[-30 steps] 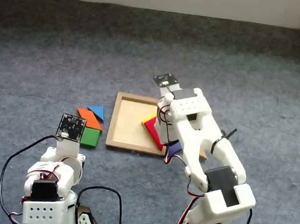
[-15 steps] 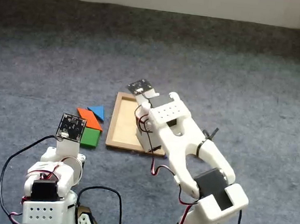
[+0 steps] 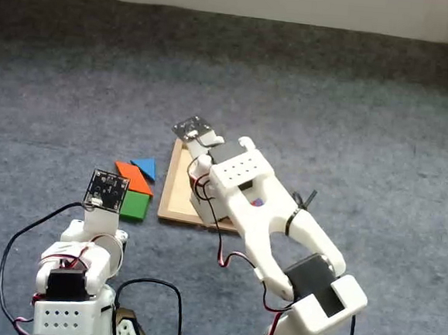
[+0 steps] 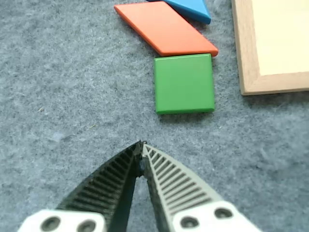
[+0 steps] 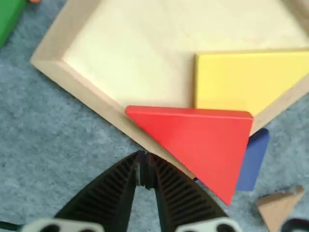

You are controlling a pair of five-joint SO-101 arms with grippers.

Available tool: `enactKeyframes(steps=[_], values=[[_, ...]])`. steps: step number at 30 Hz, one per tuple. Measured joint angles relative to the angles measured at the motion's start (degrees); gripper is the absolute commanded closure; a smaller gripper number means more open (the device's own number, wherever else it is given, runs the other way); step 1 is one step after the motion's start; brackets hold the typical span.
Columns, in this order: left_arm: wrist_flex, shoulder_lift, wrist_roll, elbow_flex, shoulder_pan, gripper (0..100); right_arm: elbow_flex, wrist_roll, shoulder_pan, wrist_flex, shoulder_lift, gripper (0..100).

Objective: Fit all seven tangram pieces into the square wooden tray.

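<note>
The left jaws are closed on nothing, above the grey carpeted desk (image 3: pixel 353 108) near the green square (image 4: pixel 184 83). The right jaws, also closed and empty, hang just outside the wooden tray (image 5: pixel 82 89). A yellow triangle (image 5: pixel 241 82) lies inside the tray, and a red triangle (image 5: pixel 203 140) rests across its rim. An orange parallelogram (image 4: pixel 165 28) lies beside the green square.

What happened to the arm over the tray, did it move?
Yes. The right arm swung across the wooden tray, from its far side toward the side nearest the green square.
</note>
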Motion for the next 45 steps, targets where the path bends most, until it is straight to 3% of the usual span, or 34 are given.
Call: enactKeyframes(steps=[8, 14, 20, 37, 45], values=[[0.00, 0.00, 0.00, 0.00, 0.00, 99, -4.22, 0.00, 6.68, 3.78, 0.00, 99.4], [0.00, 0.00, 0.00, 0.00, 0.00, 99, -3.08, 0.00, 11.96, -0.88, 0.00, 99.4], [0.00, 0.00, 0.00, 0.00, 0.00, 99, 3.34, 0.00, 9.93, -6.33, 0.00, 99.4], [0.00, 0.00, 0.00, 0.00, 0.00, 99, 1.41, 0.00, -0.88, -10.29, 5.63, 99.4], [0.00, 0.00, 0.00, 0.00, 0.00, 99, -7.12, 0.09, -2.46, -4.75, 10.46, 99.4]])
